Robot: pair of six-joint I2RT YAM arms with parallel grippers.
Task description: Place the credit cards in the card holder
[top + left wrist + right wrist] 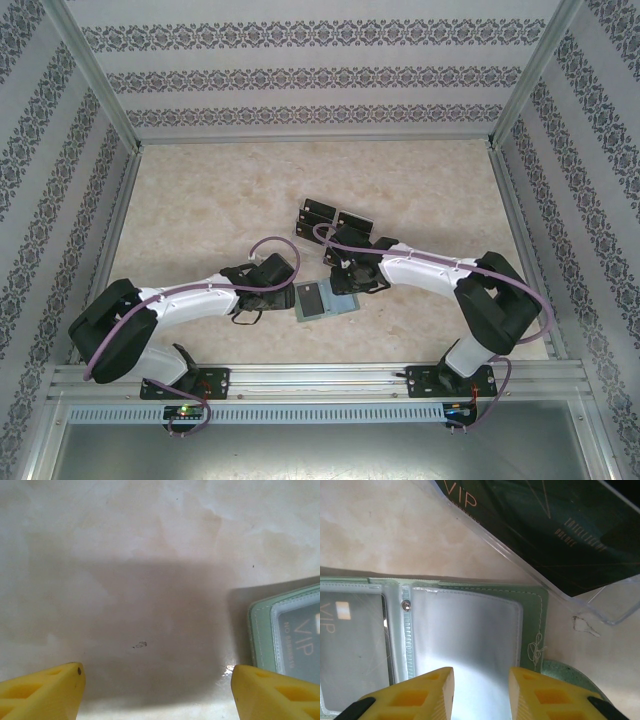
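desk (pixel 200 210): pale marbled top, patterned walls on three sides
card holder (pixel 470 625): grey-green, lying open and flat on the desk near the front edge, between the two arms, clear sleeves facing up
holder, left pocket: one dark credit card (pixel 350 645) sits inside, "VIP" readable through the plastic
holder, right pocket: clear sleeve over plain lining, glare across it
tab (pixel 560 672): rounded green piece past the holder's right edge, just beside the right hand's outer finger
clear tray (pixel 605 611): set at an angle just beside the holder's far edge; touching or not, cannot tell
credit cards (pixel 555 525): dark, gold lettering and "VIP" print, lying in the clear tray; in the top view several dark cards with pale stripes lie mid-desk, just behind the right arm's wrist
right hand (pixel 481 677): over the holder's right pocket, yellow fingers a narrow gap apart with the sleeve showing below the gap; holding nothing that I can see; contact with the sleeve, cannot tell
left hand (pixel 157 675): low over bare desk just left of the holder, yellow fingers spread wide, holding nothing; the holder's left edge lies just beyond its right finger
arms: both reach in toward the holder from their bases at the front rail, purple cables looped along each
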